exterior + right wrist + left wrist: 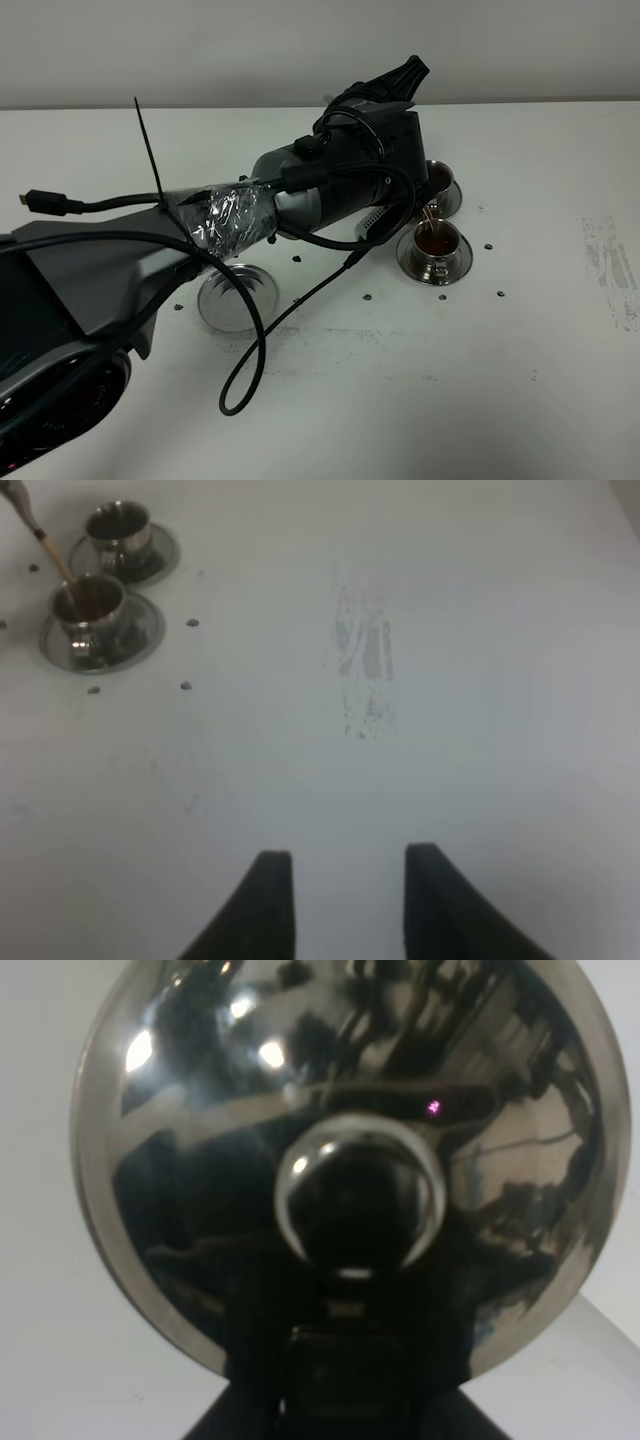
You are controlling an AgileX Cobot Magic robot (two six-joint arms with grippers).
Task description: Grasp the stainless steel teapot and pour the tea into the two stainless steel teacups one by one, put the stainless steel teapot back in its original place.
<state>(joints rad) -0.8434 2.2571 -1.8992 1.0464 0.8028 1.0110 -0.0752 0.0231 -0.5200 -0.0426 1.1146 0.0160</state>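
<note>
White table [520, 380], black cable [262, 340] crossing saucer [225, 300], arm [330, 185] hiding teapot [340, 1110]

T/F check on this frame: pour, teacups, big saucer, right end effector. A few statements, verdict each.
1. A tea stream is running into the near teacup. True.
2. The right end effector is gripping a cup. False: it is open, with nothing between its fingers, above the table.
3. The teapot stands on the large saucer. False: that saucer has nothing on it. The teapot is up at the left arm, and its lid fills the left wrist view.
4. The far teacup sits on a saucer of its own. True.
</note>
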